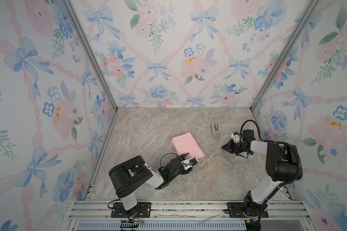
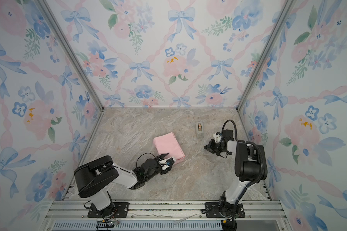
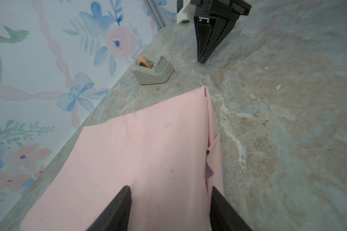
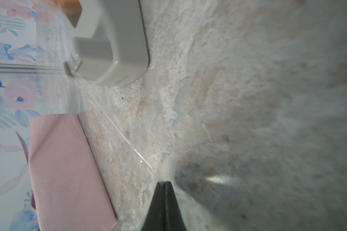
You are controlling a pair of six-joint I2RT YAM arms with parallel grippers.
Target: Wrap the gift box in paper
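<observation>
Surface (image 1: 148,130): marbled stone-look top; it carries the wrapped parcel near the middle and a tape dispenser toward the far right.
Paper (image 1: 185,145): pale pink face outward, folded into a parcel; in the left wrist view a sliver of purple inner face (image 3: 208,170) shows at a side seam where the flaps overlap.
Gift box: not visible anywhere; judging by the parcel's blocky shape it is probably inside the paper, which is the only thing here that encloses anything.
Left gripper (image 3: 168,208): jaws part-open, straddling the near end of the parcel, one finger on top of the paper and one along the seam side; it seems to steady the parcel rather than lift it.
Right gripper (image 4: 164,185): jaws closed together, just above bare surface in front of the dispenser and slightly to its right; a thin clear strip (image 4: 128,144) runs from its tips toward the dispenser, likely tape.
Tape dispenser (image 1: 215,129): small, beige, standing well apart from the parcel.
Step in hand: likely sealing the wrap, with tape being drawn out.
Next move: probably carrying the strip to the open seam and pressing it flat while the left gripper holds the flaps down.
</observation>
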